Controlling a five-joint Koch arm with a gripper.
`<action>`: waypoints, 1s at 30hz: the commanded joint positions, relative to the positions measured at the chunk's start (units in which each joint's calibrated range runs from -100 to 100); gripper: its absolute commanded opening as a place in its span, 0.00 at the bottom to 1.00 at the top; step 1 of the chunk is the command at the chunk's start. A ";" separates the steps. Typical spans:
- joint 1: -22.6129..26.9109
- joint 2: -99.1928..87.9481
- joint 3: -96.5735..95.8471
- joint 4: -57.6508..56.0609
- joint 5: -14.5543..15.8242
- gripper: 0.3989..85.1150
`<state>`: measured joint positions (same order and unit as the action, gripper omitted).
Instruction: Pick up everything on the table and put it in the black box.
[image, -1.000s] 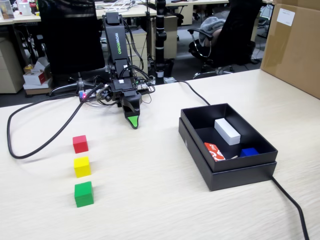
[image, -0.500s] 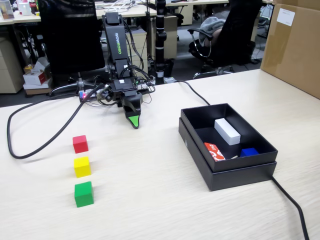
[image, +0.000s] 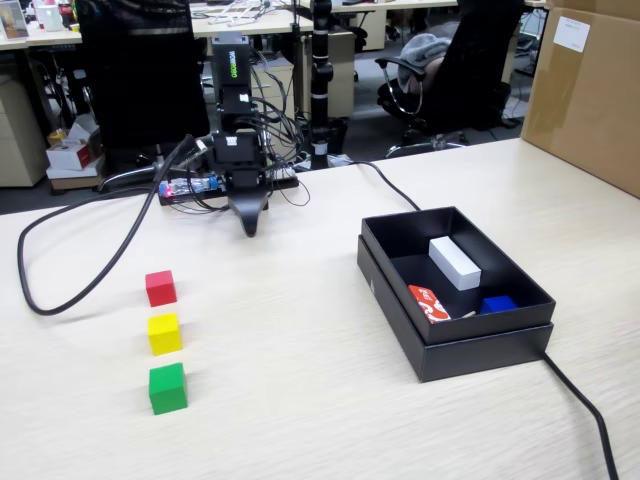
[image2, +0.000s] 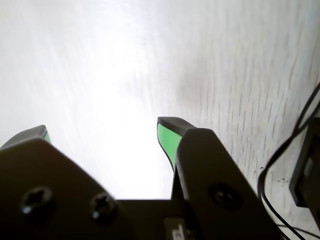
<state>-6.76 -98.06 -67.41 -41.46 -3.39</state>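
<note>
The red cube (image: 160, 287), the yellow cube (image: 164, 333) and the green cube (image: 167, 387) stand in a short straight line toward the left edge of the table (image: 300, 400) in the fixed view, the red one farthest back and the green one nearest the front edge, each set just apart from its neighbour with bare wood between them. That spacing looks deliberate: it should leave the jaws room to close on one cube without nudging the next. None of the three is in the black box (image: 470, 352) yet, so by my reading the task is at its very start. The box sits well apart from them toward the right side of the table, open at the top, with low walls, and already holds a long white block (image: 455, 262), a flat red-and-white card (image: 428, 303) and something small and blue (image: 497, 304) in its front corner. At the back edge the gripper (image: 249, 226) hangs nose-down just over the wood, behind the red cube and a little right of it; the wrist view shows its jaws spread with only bare table between the green-lined fingertips (image2: 167, 140), gripping nothing. A black cable (image: 75, 290) loops across the table's back left corner behind the cubes, and another (image: 585, 415) trails off the front right past the box.
</note>
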 joint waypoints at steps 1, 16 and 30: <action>-2.49 2.99 8.30 -6.27 -2.69 0.50; -8.79 57.15 50.37 -23.98 -5.57 0.51; -12.70 62.09 59.07 -32.96 -8.94 0.51</action>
<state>-18.73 -35.28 -12.19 -72.51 -11.36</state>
